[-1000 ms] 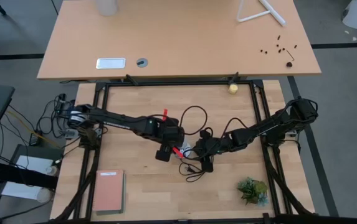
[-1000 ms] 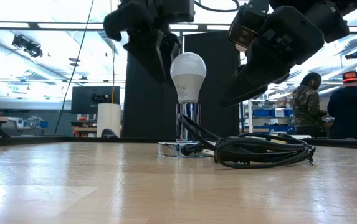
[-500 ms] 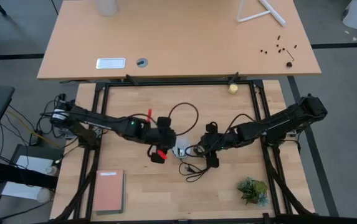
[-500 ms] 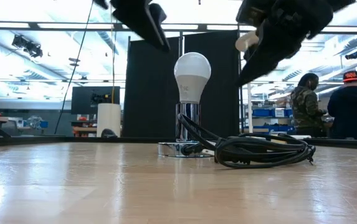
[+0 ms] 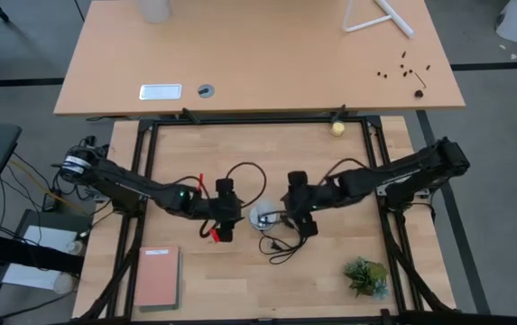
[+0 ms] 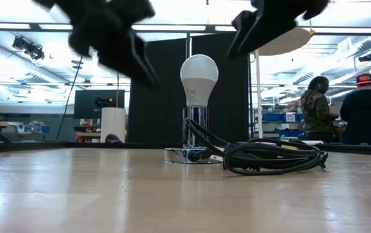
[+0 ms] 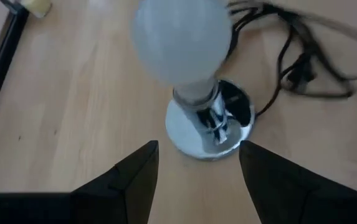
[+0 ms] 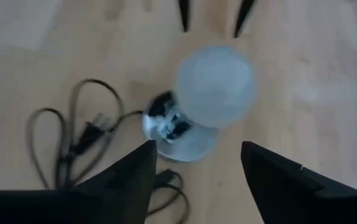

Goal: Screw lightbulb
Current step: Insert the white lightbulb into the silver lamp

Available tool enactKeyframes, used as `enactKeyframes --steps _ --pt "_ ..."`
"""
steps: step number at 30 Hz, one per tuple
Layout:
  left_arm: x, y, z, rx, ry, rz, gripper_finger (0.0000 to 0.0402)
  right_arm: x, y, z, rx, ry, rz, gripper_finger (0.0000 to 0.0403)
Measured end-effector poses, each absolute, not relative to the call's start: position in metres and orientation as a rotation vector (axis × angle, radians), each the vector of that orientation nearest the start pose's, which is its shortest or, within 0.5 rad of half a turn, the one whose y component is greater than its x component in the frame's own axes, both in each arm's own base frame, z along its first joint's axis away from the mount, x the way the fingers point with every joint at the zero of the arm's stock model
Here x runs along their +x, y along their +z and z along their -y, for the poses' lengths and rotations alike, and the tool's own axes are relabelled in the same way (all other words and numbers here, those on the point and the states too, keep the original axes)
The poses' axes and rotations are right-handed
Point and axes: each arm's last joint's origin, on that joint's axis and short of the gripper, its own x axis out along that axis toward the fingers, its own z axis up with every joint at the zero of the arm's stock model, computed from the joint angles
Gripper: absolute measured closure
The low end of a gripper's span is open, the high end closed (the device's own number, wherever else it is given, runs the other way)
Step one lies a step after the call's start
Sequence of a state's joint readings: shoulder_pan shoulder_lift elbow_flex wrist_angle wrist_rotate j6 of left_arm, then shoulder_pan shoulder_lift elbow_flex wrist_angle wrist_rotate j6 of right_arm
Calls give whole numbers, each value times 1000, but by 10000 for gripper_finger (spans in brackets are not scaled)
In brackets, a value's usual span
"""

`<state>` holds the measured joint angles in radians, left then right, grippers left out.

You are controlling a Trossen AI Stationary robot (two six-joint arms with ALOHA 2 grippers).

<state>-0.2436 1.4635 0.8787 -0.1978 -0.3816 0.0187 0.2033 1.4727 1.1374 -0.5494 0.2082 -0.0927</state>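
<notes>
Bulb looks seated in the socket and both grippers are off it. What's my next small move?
Probably bring the left gripper back to the bulb to go on screwing it. The lightbulb stands upright in the socket, and the left gripper and right gripper, both open, flank it without touching.

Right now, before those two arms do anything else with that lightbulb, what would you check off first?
1. Lightbulb seated upright in the silver socket: ok, it stands straight in the low view.
2. Screwed in fully: cannot tell, the thread is hidden.
3. Left gripper free of the bulb: ok, open, nothing between its fingers.
4. Right gripper free of the bulb: ok, open, off to the bulb's other side.
5. Black cord away from both grippers: ok, it lies coiled on the table beside the socket.
6. Socket base flat on the table: ok.
</notes>
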Motion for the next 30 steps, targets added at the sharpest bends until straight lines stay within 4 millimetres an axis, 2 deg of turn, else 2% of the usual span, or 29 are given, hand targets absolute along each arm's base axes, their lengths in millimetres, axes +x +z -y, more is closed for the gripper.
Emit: enactKeyframes --steps 6,14,21,30 --pt "280 183 58 214 146 -589 175 323 287 -42 -241 91 -957 124" --pt "274 173 57 75 151 -429 175 329 304 -40 -335 131 -942 79" --pt "277 168 57 3 165 -422 174 328 309 -45 -353 126 -933 47" --pt "288 139 59 22 191 -456 173 331 311 -42 -361 104 -913 45"
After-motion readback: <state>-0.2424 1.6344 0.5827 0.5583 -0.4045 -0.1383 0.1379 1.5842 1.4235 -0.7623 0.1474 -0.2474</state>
